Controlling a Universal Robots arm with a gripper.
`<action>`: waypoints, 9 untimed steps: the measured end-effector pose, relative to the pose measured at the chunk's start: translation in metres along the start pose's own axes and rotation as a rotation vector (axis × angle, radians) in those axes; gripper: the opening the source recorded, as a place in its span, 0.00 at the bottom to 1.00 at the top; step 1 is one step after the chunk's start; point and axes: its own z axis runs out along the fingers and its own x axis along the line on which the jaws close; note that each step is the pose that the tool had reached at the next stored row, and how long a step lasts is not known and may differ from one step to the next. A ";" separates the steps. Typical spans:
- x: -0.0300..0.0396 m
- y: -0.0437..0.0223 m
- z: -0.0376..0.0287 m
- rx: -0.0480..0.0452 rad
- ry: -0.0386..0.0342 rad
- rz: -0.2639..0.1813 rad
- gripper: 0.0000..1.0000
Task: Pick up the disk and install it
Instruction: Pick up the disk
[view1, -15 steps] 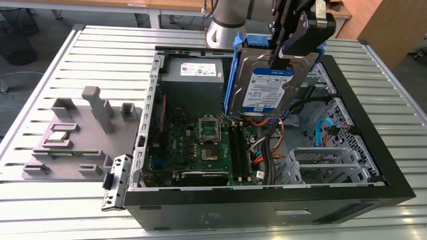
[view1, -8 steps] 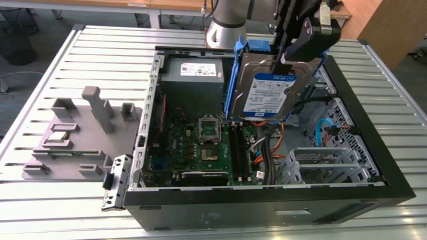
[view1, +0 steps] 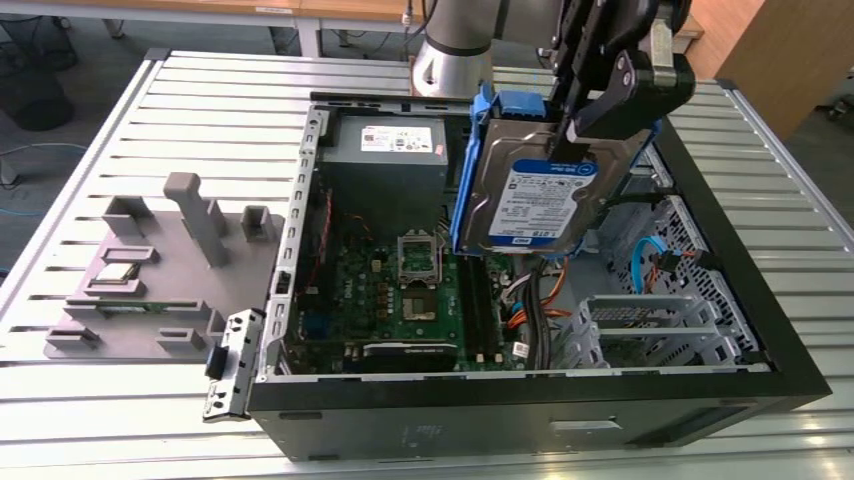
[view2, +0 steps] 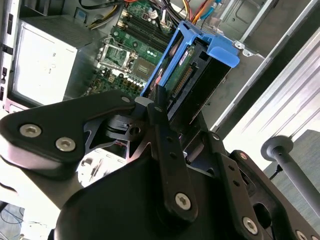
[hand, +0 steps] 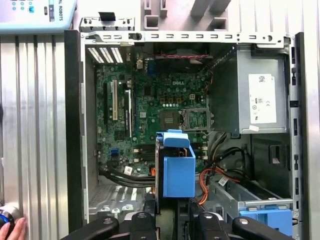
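While pincer (view1: 585, 148) pinches disk (view1: 534, 205) at its upper end, disk hangs upright above open computer case (view1: 534, 402), over motherboard (view1: 400, 290). Judgement: good install needs firm grip, bracket (view1: 467, 185) squared to bay (view1: 654, 318), cables (view1: 541, 295) avoided.

I'm working in a robotics lab. My arm (view1: 454, 50) rises at the far edge of a slatted aluminium counter (view1: 200, 100), which carries 1 opened PC case (view1: 534, 405) and a grey jig (view1: 147, 270) holding loose parts. My hand (view1: 587, 135) grips a disk (view1: 534, 200) above the case. Beyond the counter are wooden desks (view1: 267, 8), a mesh bin (view1: 34, 95) and cables (view1: 16, 152) on the floor.
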 end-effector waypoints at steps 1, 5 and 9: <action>0.0011 0.0000 0.0000 0.0000 0.0000 0.000 0.35; 0.0026 -0.0002 -0.0002 0.0000 -0.0001 0.000 0.35; 0.0054 -0.0003 -0.0004 0.0000 0.0000 0.000 0.35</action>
